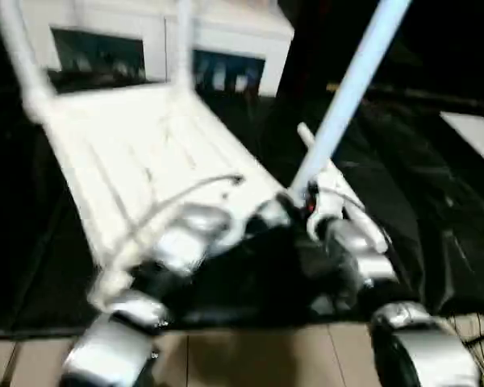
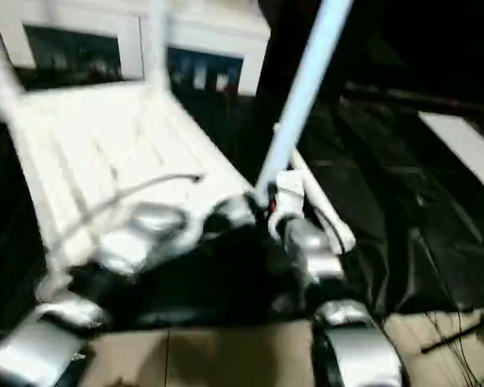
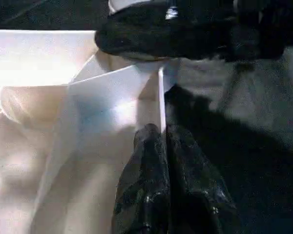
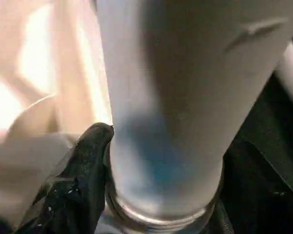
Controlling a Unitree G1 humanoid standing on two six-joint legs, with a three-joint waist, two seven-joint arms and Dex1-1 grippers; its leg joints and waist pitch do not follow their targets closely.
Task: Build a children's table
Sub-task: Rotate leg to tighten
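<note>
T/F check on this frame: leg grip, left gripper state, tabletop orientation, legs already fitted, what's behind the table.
1. The right gripper holds a white leg near its lower end. True.
2. The left gripper is wide open. False: its fingers are pinched shut on a thin rib of the tabletop.
3. The tabletop lies ribbed side up. True.
4. No legs stand in the far corners. False: two legs rise there.
5. A wooden shelf stands behind. False: a white glass-door cabinet.

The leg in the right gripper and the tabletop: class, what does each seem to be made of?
Leg: likely smooth white plastic tube, evenly coloured, with a soft sheen; a ringed band shows at its end. Tabletop: probably moulded white plastic, judging by its thin raised ribs and matte glow.
</note>
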